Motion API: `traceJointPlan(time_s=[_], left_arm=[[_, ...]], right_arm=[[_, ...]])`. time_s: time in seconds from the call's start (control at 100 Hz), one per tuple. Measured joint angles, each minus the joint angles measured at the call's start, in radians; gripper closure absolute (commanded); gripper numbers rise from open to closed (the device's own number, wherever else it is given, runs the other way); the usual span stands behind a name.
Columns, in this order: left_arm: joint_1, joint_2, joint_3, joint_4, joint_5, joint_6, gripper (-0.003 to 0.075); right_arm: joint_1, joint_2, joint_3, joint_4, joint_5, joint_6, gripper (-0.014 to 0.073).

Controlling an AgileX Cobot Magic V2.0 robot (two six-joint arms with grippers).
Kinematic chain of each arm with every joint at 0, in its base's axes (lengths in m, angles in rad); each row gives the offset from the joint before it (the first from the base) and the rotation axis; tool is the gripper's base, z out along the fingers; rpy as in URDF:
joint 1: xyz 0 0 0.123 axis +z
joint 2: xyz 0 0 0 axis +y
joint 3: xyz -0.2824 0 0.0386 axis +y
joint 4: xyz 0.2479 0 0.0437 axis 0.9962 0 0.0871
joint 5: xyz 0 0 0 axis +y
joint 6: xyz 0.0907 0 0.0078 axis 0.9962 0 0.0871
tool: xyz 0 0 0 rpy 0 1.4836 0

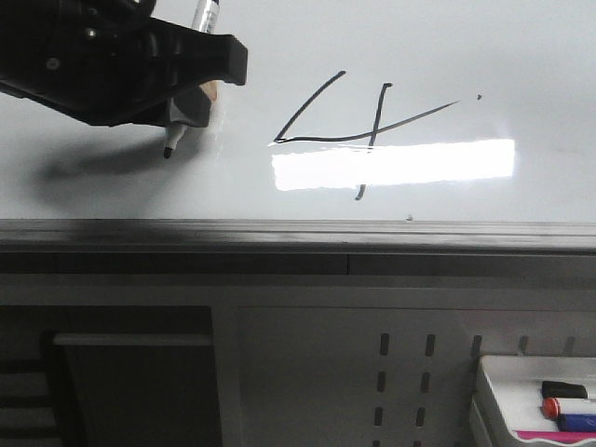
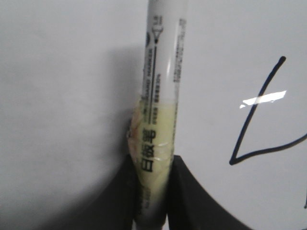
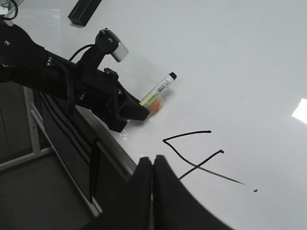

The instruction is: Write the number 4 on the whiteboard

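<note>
On the whiteboard (image 1: 112,191), the number 4 (image 1: 358,130) sits drawn in thin black line, its lower stem crossing a bright glare band. Left end effector (image 1: 191,102) is clamped on a white marker (image 1: 186,116); tip at or just above the board, well left of the digit. Right end effector (image 3: 152,165) closed, nothing held, near the digit. Grey rail (image 1: 298,237) below; tray of markers (image 1: 535,400) at lower right.
</note>
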Motion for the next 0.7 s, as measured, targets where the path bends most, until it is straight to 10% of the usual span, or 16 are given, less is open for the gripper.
traceJointPlan(time_s=[0.7], left_arm=[[-0.010,0.043,-0.018,-0.061,-0.068,-0.003,0.0737]], right_arm=[[0.000,0.000,0.000,0.000,0.000,0.003,0.0632]])
